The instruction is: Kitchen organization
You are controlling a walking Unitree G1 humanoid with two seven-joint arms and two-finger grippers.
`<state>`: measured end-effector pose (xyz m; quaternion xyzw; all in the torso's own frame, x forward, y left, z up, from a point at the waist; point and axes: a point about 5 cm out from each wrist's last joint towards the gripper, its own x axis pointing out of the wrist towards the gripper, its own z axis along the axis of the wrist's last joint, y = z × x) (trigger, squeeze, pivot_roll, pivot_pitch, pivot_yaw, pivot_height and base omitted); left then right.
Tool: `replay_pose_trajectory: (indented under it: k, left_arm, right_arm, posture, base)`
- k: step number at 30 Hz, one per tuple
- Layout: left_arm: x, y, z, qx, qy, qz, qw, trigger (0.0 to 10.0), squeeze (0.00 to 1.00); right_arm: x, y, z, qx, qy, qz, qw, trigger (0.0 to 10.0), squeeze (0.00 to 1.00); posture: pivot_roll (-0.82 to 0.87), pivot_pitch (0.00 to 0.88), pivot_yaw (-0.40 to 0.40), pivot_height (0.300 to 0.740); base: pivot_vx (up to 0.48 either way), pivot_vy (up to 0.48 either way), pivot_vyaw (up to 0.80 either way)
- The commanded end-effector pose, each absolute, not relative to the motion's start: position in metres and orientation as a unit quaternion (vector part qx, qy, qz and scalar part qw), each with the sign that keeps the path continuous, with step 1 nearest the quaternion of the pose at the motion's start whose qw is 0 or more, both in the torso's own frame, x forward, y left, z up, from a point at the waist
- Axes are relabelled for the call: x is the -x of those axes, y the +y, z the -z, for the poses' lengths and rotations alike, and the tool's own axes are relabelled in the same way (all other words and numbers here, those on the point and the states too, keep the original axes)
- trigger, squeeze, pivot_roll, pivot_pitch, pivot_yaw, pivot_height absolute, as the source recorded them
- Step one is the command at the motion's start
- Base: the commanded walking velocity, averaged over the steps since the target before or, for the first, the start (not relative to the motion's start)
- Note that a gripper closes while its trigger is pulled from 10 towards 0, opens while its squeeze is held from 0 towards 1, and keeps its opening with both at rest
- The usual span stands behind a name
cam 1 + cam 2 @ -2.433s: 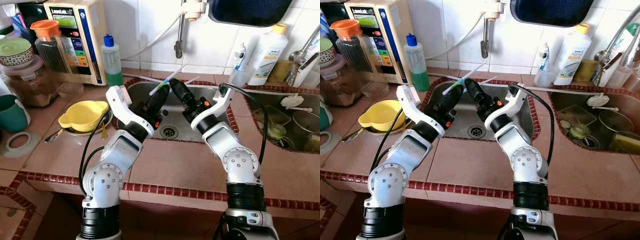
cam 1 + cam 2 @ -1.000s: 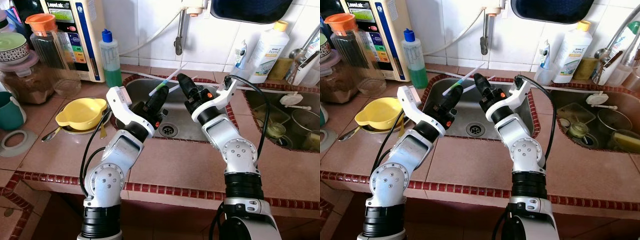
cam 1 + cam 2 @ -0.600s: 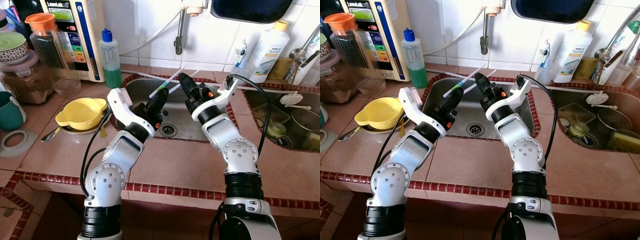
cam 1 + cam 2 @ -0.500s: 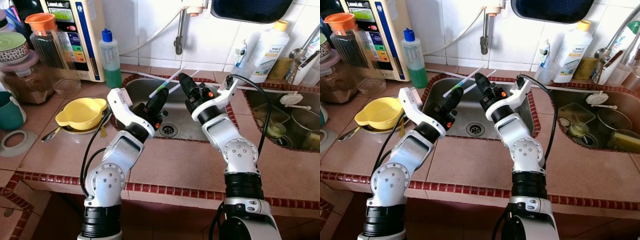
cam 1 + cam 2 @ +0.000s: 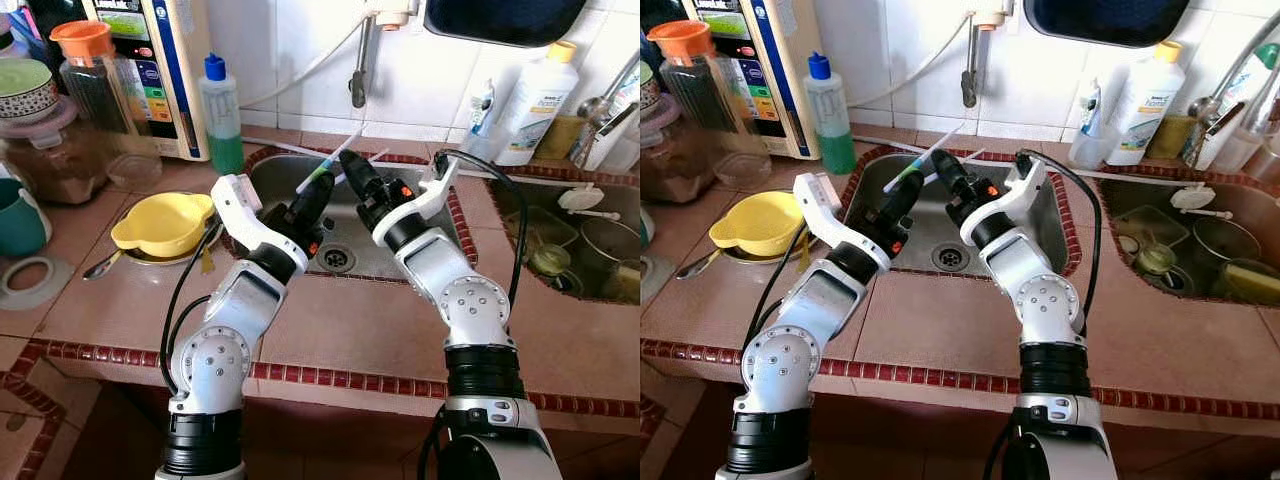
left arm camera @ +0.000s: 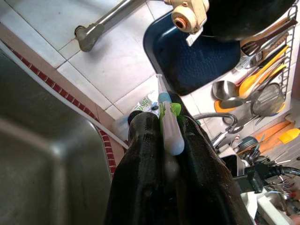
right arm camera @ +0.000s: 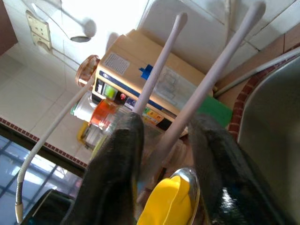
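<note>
Since the frame a moment ago, the right end effector (image 5: 347, 164) has swung in toward the left one, so the two black tips now sit just beside each other over the steel sink (image 5: 352, 232). Taking that sink as the landmark, the tiled tabletop (image 5: 330, 330) wraps around it, with a yellow bowl (image 5: 165, 224) on a plate to its left and a green soap bottle (image 5: 222, 118) near its back left corner. A white detergent bottle (image 5: 532, 106) stands behind its right corner, and a second basin (image 5: 590, 262) of dishes lies beyond its right rim. The left end effector (image 5: 318, 190) hangs above the sink's left half, fingers pressed together on a pair of white chopsticks with a green and blue grip; in the left wrist view the handle (image 6: 168, 126) lies pinched between the pads. Its long axis runs along the fingers, the thin white end slanting up and away toward the wall tiles behind the sink. The right end effector holds its fingers (image 7: 117, 159) spread, with a white stick (image 7: 211, 79) passing between them; a second white stick (image 7: 157, 70) runs alongside, both rising toward the back wall.
</note>
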<state>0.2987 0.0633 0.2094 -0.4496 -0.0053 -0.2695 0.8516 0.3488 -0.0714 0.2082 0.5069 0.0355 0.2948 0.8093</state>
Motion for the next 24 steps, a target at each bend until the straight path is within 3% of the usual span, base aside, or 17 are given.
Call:
replay_pose_trajectory:
  k: [1,2,3,4,5,24]
  left_arm:
    - [-0.2911,0.0419,-0.2100,0.472,0.008,0.291,0.832,10.0,0.00]
    - [-0.2909,0.0416,-0.2095,0.471,0.009,0.291,0.832,10.0,0.00]
    - [-0.2907,0.0413,-0.2093,0.471,0.010,0.291,0.832,10.0,0.00]
    - [-0.2906,0.0410,-0.2090,0.471,0.010,0.291,0.832,10.0,0.00]
    - [-0.2906,0.0410,-0.2089,0.471,0.010,0.291,0.833,10.0,0.00]
    - [-0.2933,0.0437,-0.2074,0.459,0.012,0.279,0.843,10.0,0.00]
  right_arm:
    - [-0.3394,-0.0381,-0.2086,-0.534,0.056,-0.330,0.777,10.0,1.00]
    - [-0.3400,-0.0382,-0.2086,-0.533,0.056,-0.328,0.778,10.0,0.00]
    - [-0.3407,-0.0386,-0.2088,-0.535,0.056,-0.325,0.777,10.0,0.00]
    - [-0.3413,-0.0391,-0.2088,-0.537,0.055,-0.323,0.777,5.8,0.00]
    - [-0.3419,-0.0396,-0.2088,-0.538,0.054,-0.321,0.777,0.0,0.00]
    - [-0.3439,-0.0437,-0.2096,-0.543,0.046,-0.305,0.781,0.0,0.00]
  posture:
    - [0.03,0.033,-0.060,0.740]
    - [0.03,0.033,-0.061,0.740]
    - [0.03,0.033,-0.061,0.740]
    - [0.03,0.033,-0.060,0.740]
    - [0.03,0.033,-0.061,0.740]
    - [0.03,0.034,-0.049,0.740]
  base:
    - [0.000,0.000,0.00]
    - [0.000,0.000,0.00]
    - [0.000,0.000,0.00]
    - [0.000,0.000,0.00]
    - [0.000,0.000,0.00]
    - [0.000,0.000,0.00]
